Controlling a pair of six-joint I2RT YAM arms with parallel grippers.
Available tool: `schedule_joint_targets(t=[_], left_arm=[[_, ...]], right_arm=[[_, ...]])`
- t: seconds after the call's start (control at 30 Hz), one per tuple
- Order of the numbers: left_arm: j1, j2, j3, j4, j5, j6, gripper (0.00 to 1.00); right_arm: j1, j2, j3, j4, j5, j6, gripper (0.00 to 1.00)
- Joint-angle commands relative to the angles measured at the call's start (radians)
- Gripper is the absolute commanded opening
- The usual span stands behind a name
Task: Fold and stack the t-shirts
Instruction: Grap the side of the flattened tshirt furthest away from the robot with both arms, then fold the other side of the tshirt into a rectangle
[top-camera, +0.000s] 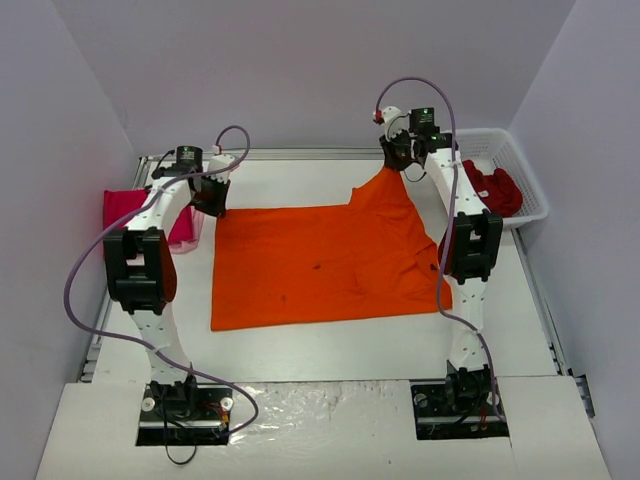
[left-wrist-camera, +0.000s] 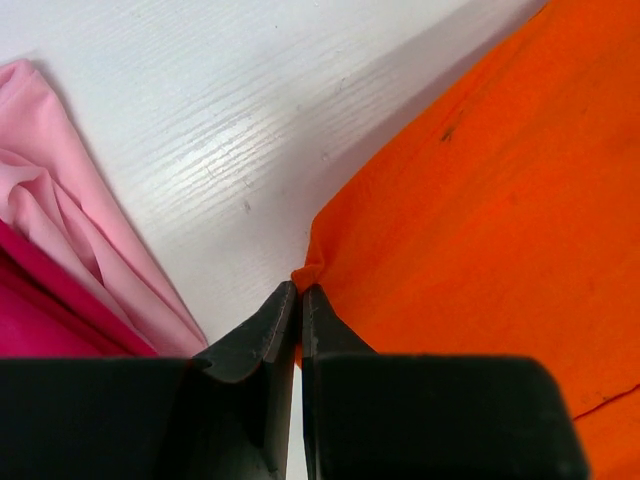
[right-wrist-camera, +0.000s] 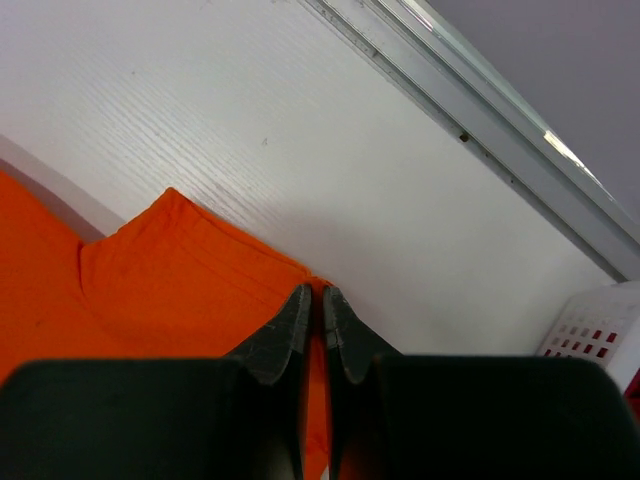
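Two jaws, orange t-shirt (top-camera: 320, 265) corners pinched between

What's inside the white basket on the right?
Only dark red t-shirts show in the white basket, bunched in a heap. How many there are, and whatever lies beneath the heap, cannot be seen.

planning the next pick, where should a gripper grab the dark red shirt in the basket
Probably pinch a raised fold on top of the dark red shirt, coming straight down: it lies crumpled in the basket, whose walls block the sides.
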Motion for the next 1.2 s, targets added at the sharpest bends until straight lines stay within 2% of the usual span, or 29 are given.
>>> schedule_joint_targets(t=[0.0, 0.77, 1.17], left_arm=[[0.006, -0.088, -0.016, 0.019, -0.005, 0.001, 0.02], [0.037, -0.286, -0.209, 0.032, 0.024, 0.032, 0.02], [0.037, -0.378, -0.293, 0.038, 0.05, 0.044, 0.02]], right_arm=[[0.004, -0.116, -0.047, -0.01, 0.01, -0.013, 0.0], [0.001, -0.474, -0.439, -0.013, 0.04, -0.038, 0.0], [-0.011, -0.588, -0.572, -0.014, 0.036, -0.036, 0.0]])
